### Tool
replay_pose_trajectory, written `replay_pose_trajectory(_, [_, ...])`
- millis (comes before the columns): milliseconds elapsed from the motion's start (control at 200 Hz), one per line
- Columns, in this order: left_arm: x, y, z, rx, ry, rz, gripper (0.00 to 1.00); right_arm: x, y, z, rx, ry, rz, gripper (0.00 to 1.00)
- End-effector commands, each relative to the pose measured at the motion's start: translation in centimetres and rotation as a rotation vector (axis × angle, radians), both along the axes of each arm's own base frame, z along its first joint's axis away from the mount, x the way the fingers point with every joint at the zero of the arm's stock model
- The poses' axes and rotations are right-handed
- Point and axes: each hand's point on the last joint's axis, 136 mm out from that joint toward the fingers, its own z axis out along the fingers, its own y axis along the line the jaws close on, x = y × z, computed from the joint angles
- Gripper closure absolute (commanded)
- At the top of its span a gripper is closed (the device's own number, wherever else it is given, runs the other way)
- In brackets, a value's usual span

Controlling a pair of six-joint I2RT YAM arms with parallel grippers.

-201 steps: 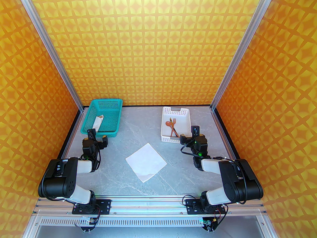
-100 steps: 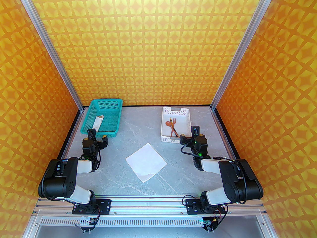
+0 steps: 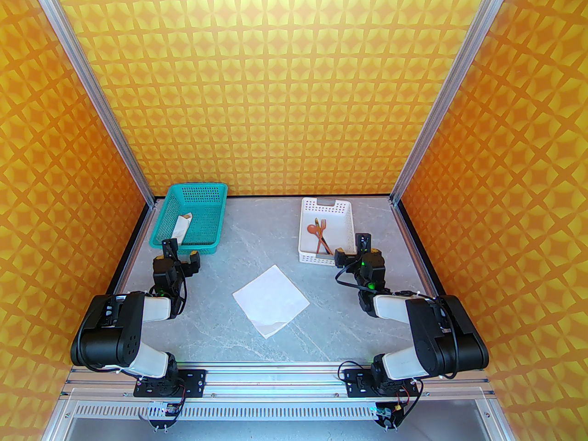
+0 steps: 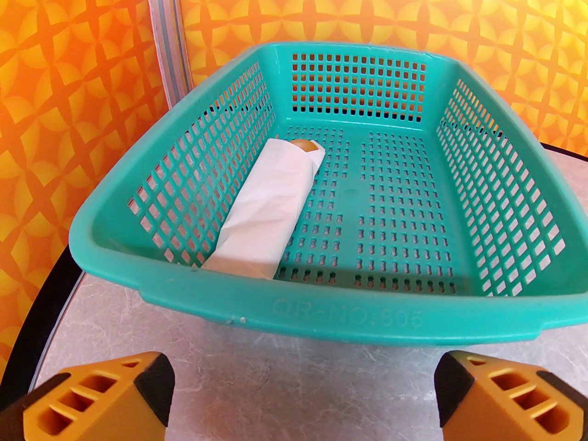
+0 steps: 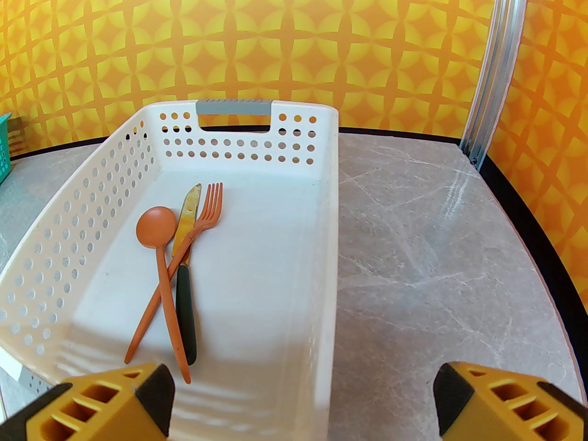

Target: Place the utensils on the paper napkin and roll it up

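The white paper napkin lies flat as a diamond mid-table between the arms, its near corner curled. The utensils lie crossed inside a white perforated basket. In the right wrist view they are a reddish-brown spoon, an orange fork and a dark-handled knife. My right gripper stands open at that basket's near right corner, nothing between its fingers. My left gripper is open and empty, just in front of a teal basket.
The teal basket at the back left holds a rolled white paper tube with a tan tip. Orange patterned walls with metal posts enclose the grey marble-look table. Black edging runs along the table's sides.
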Motion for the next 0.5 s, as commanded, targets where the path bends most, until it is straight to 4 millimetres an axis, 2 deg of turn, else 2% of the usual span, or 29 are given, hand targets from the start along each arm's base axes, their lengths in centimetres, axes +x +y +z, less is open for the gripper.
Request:
replay_pose_trajectory(0, [0.7,-0.3,1.0,-0.001,-0.02,-0.012,0.01,-0.6,-0.6,1.6,0.007,-0.04,-0.032,0.01])
replay_pose_trajectory(240, [0.1,-0.3,2.4,0.004,-0.033,-0.015,0.01,-1.2,-0.6,2.5,0.015,-0.039,-0.031,0.02])
replay_pose_trajectory(380, [-1.6,-0.5,4.7,-0.047,-0.02,-0.008,0.01,-2.4,-1.2,3.8,0.061,-0.027,-0.082,0.01])
replay_pose_trajectory(465, [-2.7,-1.4,6.1,-0.128,0.028,-0.028,0.01,-3.3,-1.4,5.0,0.113,0.004,-0.108,0.02])
replay_pose_trajectory(495, [-3.2,-1.8,7.5,-0.158,0.019,-0.039,0.01,-3.7,-1.4,5.2,0.128,0.017,-0.11,0.01])
